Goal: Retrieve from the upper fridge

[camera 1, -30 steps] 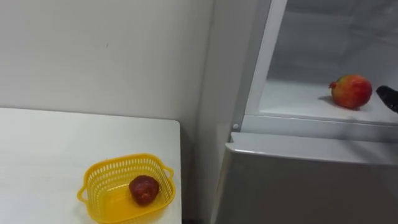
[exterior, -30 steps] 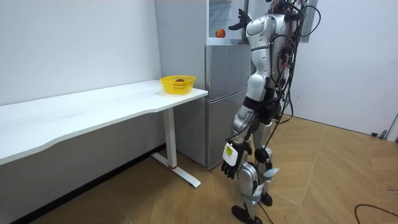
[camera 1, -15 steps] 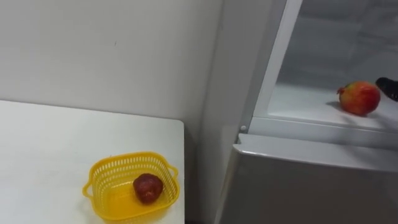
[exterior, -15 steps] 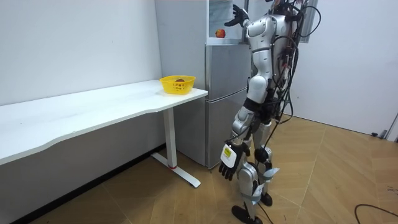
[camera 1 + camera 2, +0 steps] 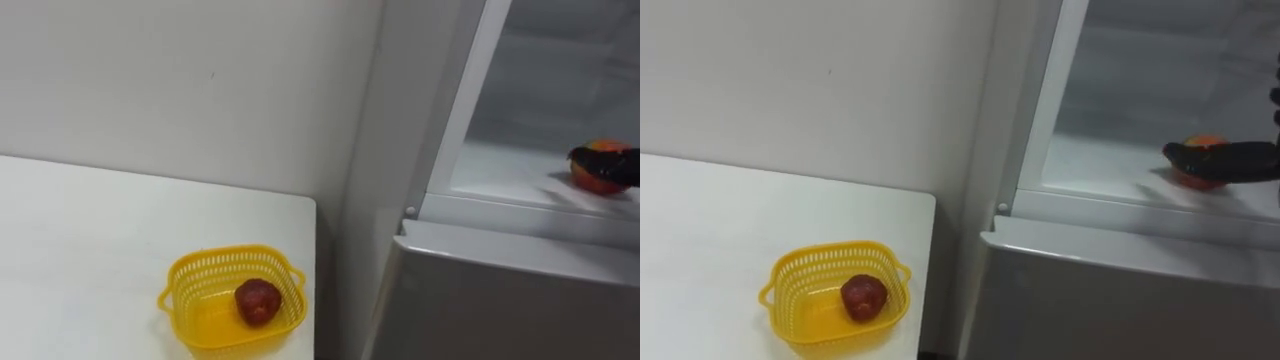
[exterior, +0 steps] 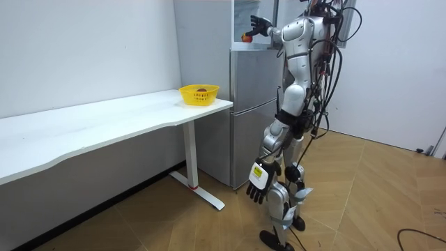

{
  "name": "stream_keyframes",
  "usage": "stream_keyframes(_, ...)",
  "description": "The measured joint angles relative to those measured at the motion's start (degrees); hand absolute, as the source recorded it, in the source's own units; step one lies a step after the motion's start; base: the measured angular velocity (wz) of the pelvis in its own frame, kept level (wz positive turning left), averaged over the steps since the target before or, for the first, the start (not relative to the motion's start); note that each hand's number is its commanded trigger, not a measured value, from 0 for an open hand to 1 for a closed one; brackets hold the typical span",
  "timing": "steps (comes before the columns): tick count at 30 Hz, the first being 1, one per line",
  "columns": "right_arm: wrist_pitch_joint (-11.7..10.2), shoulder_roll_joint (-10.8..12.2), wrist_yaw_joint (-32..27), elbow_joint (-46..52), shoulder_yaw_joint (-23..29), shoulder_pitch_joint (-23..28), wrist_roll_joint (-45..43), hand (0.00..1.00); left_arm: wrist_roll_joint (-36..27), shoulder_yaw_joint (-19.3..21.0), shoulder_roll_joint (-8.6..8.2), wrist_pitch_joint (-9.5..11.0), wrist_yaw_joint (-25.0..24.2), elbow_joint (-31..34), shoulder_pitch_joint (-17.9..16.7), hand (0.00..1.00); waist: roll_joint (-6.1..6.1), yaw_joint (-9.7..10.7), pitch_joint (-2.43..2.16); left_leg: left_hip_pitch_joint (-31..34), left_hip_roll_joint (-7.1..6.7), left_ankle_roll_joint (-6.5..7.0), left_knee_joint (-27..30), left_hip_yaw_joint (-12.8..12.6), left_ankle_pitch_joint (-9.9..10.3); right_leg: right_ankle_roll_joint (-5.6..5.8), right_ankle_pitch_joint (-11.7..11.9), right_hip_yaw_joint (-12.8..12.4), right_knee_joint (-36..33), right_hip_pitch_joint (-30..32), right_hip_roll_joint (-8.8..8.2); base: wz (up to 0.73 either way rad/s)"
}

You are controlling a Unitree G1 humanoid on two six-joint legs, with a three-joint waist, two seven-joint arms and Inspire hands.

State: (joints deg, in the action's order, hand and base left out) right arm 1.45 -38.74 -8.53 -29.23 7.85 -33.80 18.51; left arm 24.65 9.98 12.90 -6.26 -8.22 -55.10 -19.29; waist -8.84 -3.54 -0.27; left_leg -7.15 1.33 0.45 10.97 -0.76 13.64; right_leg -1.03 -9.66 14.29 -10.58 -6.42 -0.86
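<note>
The right hand point(image 5: 1232, 160) is reaching into the upper fridge compartment point(image 5: 1160, 70), its fingers seemingly lying straight across the red-orange fruit point(image 5: 598, 183) sitting on the shelf point(image 5: 1100, 165). The left hand point(image 6: 258, 183) is hanging relaxed.

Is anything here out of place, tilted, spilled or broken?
Nothing stands out. The yellow basket sits upright on the white table with a dark red fruit inside. The red-orange fruit rests on the upper fridge shelf, the right hand reaching across it. The left hand hangs down. Nothing is spilled.
</note>
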Motion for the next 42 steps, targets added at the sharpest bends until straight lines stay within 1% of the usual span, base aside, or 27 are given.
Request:
stream_keyframes(6,0.56,-0.02,1.68,-3.02,-0.01,0.00,0.06,0.00,0.05,0.00,0.05,-0.89,-0.04,-0.02,0.01,0.00,-0.05,0.13,-0.05,0.16,-0.02,0.00,0.01,0.09,0.00,0.00,0.00,0.10,0.01,0.16,0.02,0.00)
stream_keyframes(9,1.08,-0.02,1.81,-3.89,-0.01,0.00,0.06,0.00,0.04,0.00,0.05,-0.94,-0.03,-0.02,0.02,0.00,-0.15,0.12,-0.16,0.55,-0.02,0.00,0.28,0.09,0.00,0.00,0.00,0.10,0.00,0.44,0.00,0.00)
stream_keyframes(14,1.12,-0.02,2.29,-4.32,0.00,0.00,0.14,0.00,0.03,0.00,0.03,-1.17,0.10,-0.08,-0.12,0.00,-0.09,0.21,-0.17,0.54,0.01,0.00,0.65,-0.03,0.00,0.00,0.00,0.09,-0.02,0.50,-0.03,0.00)
stream_keyframes(18,1.15,-0.02,2.37,-4.32,0.00,0.00,0.14,0.00,0.03,0.18,0.00,-1.35,0.22,-0.07,-0.32,0.00,0.28,0.27,-0.28,0.68,0.03,0.00,0.66,-0.01,0.00,0.00,0.00,0.08,-0.04,0.46,0.01,0.00)
stream_keyframes(24,1.15,-0.03,2.50,-4.66,0.00,0.00,0.62,0.00,-0.04,1.05,-0.02,-1.36,0.31,-0.07,-0.34,0.00,1.09,0.22,-0.69,0.61,0.00,0.01,0.45,-0.03,0.00,-0.01,0.01,0.08,-0.10,0.40,0.00,0.00)
stream_keyframes(29,1.17,-0.08,3.71,-7.71,0.00,0.00,2.01,0.00,-0.04,1.05,-0.16,-1.50,0.31,-0.08,-0.47,0.00,1.01,0.17,-0.67,0.55,0.01,0.00,0.69,-0.07,0.00,-0.01,0.01,0.00,-0.16,0.36,-0.05,0.00)
stream_keyframes(33,1.20,-0.10,4.36,-8.69,0.01,0.01,3.35,0.00,-0.14,1.06,-0.14,-1.95,0.30,-0.11,-0.52,0.00,0.82,0.32,-0.43,0.62,-0.03,0.00,0.61,-0.10,0.00,-0.01,0.00,-0.06,-0.14,0.44,0.01,0.00)
stream_keyframes(35,1.22,-0.16,4.57,-8.71,0.02,0.02,3.70,0.00,-0.16,1.06,-0.14,-2.16,0.29,-0.11,-0.60,0.00,0.76,0.34,-0.40,0.62,-0.07,0.01,0.42,-0.11,0.00,0.00,0.00,-0.05,-0.11,0.44,0.06,0.00)
stream_keyframes(37,1.31,-0.19,4.81,-8.71,0.05,0.02,3.72,0.00,-0.24,1.08,-0.14,-2.39,0.28,-0.11,-0.64,0.00,0.69,0.36,-0.40,0.62,-0.11,0.01,0.34,-0.22,0.01,0.00,0.00,-0.04,-0.06,0.43,0.06,0.00)
stream_keyframes(42,2.43,-0.58,5.41,-8.74,0.05,0.02,3.58,0.00,-0.07,1.10,-0.05,-3.12,0.22,-0.06,-0.65,0.00,0.38,0.25,-0.57,0.65,-0.23,0.00,0.46,-0.08,0.00,0.00,0.00,0.02,-0.06,0.46,0.12,0.00)
